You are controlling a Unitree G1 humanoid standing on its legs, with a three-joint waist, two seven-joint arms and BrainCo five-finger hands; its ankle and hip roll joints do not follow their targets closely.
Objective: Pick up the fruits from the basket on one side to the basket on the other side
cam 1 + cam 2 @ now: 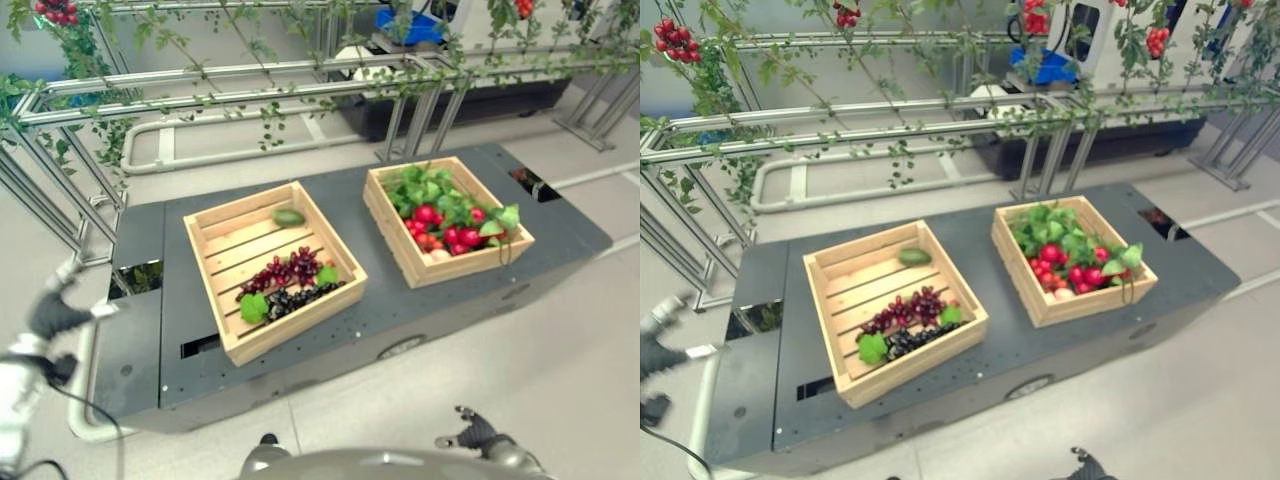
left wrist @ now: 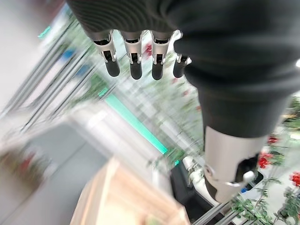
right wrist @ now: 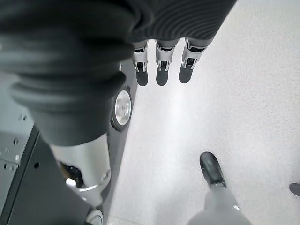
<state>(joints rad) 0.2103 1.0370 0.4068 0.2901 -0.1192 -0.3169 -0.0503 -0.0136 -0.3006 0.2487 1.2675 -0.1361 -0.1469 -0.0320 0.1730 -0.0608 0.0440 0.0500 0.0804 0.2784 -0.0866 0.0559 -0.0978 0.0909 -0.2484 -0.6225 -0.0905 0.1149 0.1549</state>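
Dark surface (image 1: pixel 560 235) carries both crates: grapes (image 1: pixel 285 272) in left crate (image 1: pixel 214 225), red fruit (image 1: pixel 445 228) in right crate (image 1: pixel 400 250). Left hand (image 2: pixel 136 51) and right hand (image 3: pixel 161 58) relaxed, empty. Pre-reach; next, approach a fruit.

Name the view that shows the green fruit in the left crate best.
The left eye view: the green fruit lies alone at the far end of the left crate, apart from the grapes. The right eye view shows it much the same. The left wrist view catches a blurred crate corner, the right wrist view floor.
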